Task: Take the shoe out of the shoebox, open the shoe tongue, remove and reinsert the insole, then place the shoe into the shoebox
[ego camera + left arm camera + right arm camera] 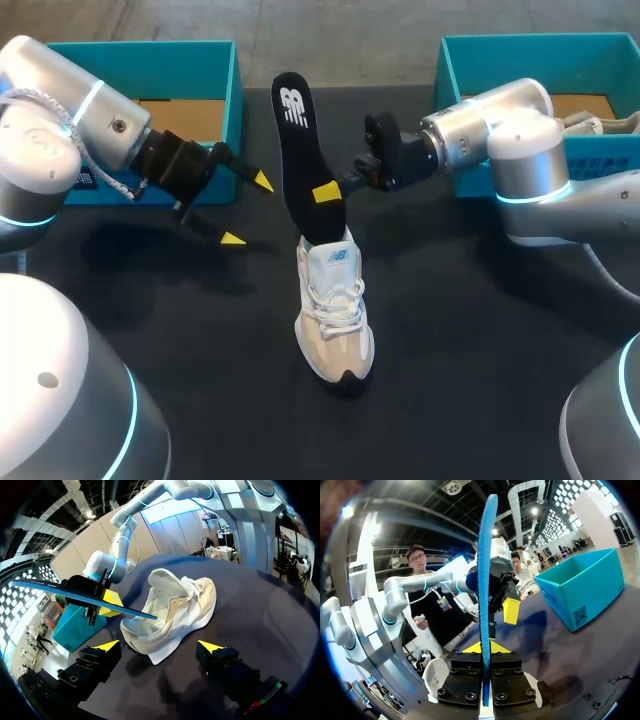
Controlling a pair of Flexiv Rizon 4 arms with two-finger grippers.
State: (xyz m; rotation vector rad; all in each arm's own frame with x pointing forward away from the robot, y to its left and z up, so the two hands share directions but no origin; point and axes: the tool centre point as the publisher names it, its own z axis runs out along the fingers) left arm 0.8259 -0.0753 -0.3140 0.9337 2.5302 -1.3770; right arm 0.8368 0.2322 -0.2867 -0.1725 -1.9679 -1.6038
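Note:
A white shoe stands on the black table, toe toward me. A black insole slants up and back from its opening, the lower end at the shoe's collar. My right gripper is shut on the insole's lower part. In the right wrist view the insole runs edge-on, blue underneath, out from between my right gripper's fingers. My left gripper hangs open just left of the insole, holding nothing. From the left wrist, the shoe lies ahead of my open left gripper, with the insole beside it.
A teal shoebox stands at the table's back left behind my left arm. A second teal shoebox stands at the back right behind my right arm, with something pale inside. Bare black table lies in front of the shoe.

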